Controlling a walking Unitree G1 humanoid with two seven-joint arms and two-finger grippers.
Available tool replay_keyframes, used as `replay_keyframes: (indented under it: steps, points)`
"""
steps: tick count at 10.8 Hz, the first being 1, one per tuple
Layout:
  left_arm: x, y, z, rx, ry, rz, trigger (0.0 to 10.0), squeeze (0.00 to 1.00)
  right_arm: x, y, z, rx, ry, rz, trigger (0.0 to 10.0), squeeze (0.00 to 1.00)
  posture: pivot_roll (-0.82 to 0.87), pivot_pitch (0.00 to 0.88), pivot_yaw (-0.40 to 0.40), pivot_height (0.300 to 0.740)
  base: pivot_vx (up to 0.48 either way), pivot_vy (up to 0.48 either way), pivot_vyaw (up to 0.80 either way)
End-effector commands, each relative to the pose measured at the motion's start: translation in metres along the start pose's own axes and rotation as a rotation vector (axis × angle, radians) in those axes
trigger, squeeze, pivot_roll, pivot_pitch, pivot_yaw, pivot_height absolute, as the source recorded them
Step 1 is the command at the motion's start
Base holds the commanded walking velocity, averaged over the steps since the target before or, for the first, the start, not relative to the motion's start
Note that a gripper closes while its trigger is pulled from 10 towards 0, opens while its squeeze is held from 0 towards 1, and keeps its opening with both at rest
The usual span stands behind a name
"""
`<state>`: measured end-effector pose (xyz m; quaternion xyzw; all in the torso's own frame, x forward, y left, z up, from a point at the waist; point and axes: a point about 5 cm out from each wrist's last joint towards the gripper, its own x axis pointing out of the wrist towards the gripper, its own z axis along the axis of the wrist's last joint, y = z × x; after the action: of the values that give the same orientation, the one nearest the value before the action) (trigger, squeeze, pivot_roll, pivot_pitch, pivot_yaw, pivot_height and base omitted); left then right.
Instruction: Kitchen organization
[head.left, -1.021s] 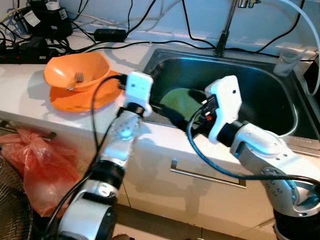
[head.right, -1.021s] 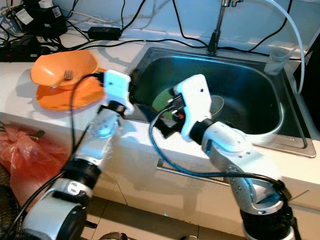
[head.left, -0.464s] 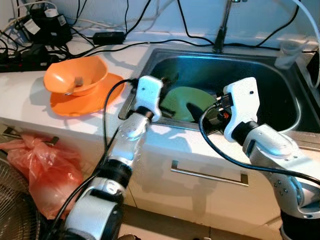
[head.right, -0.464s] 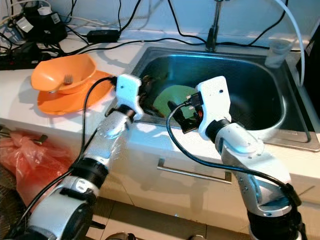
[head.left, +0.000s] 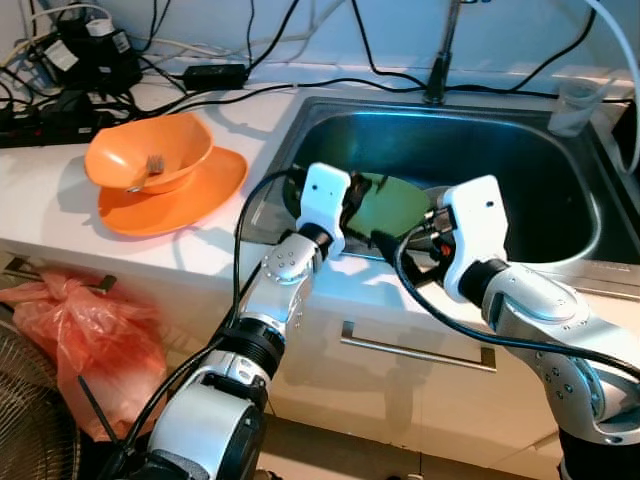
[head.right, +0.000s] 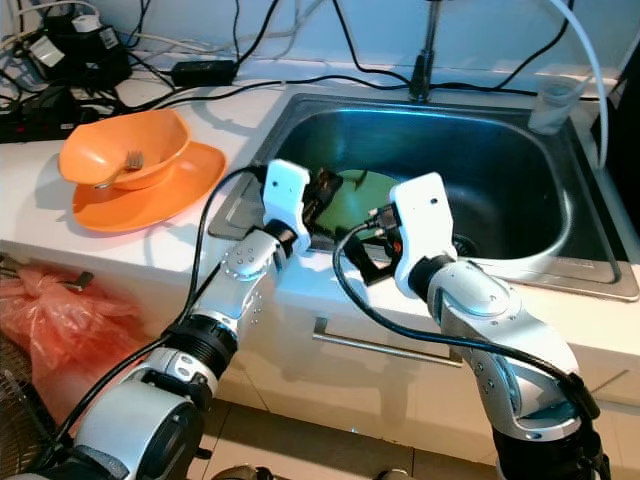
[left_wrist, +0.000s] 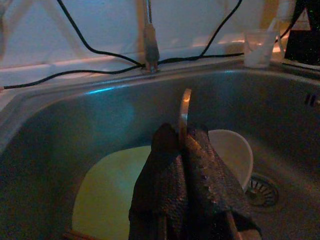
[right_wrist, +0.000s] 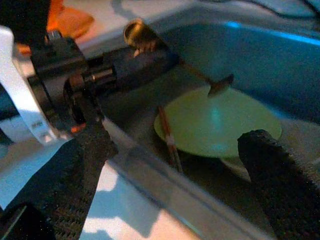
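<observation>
Two fingers (left_wrist: 200, 175) of left gripper pinch spoon (left_wrist: 184, 114) | right fingers (right_wrist: 270, 165) spread over green plate (right_wrist: 220, 125)

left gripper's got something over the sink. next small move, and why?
Probably open the left gripper to let the spoon drop into the sink. Its fingers are shut on a spoon above the green plate in the sink, while the right gripper waits open beside it.

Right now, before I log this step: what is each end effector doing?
Left end effector: shut on a thin metal utensil, over the sink.
Right end effector: open, holding nothing, at the sink's front rim.
</observation>
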<state>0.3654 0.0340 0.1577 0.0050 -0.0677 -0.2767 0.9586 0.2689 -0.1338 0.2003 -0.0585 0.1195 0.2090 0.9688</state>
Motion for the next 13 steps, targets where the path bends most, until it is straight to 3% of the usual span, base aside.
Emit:
replay_keyframes:
  steps: [1,4,5,6,11,13]
  points:
    - [0.004,0.001,0.007,0.017,-0.015,-0.013,0.0,0.0,-0.001,0.0,-0.003,0.006,0.028,0.005,10.0,0.0,-0.16,0.082,0.088,0.74,0.0,0.0,0.0]
    - [0.003,0.0,0.001,0.017,0.007,-0.02,0.0,0.0,-0.003,0.0,-0.005,0.017,0.046,0.002,10.0,0.0,-0.17,0.084,0.084,0.74,0.0,0.0,0.0]
    - [0.003,-0.001,0.001,0.01,0.004,-0.021,4.5,0.96,-0.003,0.0,-0.005,0.017,0.05,0.001,10.0,0.0,-0.17,0.084,0.081,0.74,0.0,0.0,0.0]
    - [0.004,-0.001,0.001,0.0,0.002,-0.018,10.0,1.0,-0.003,-0.001,-0.005,0.015,0.052,0.0,10.0,0.0,-0.17,0.083,0.08,0.74,0.0,0.0,0.0]
    - [0.003,0.003,0.0,-0.001,0.01,0.001,10.0,1.0,-0.002,-0.002,-0.002,0.006,0.051,0.008,10.0,0.0,-0.17,0.074,0.072,0.74,0.0,0.0,0.0]
    - [0.004,0.01,0.006,0.033,-0.018,0.059,10.0,1.0,-0.001,-0.002,-0.003,0.004,0.051,0.011,10.0,0.0,-0.16,0.07,0.062,0.74,0.0,0.0,0.0]
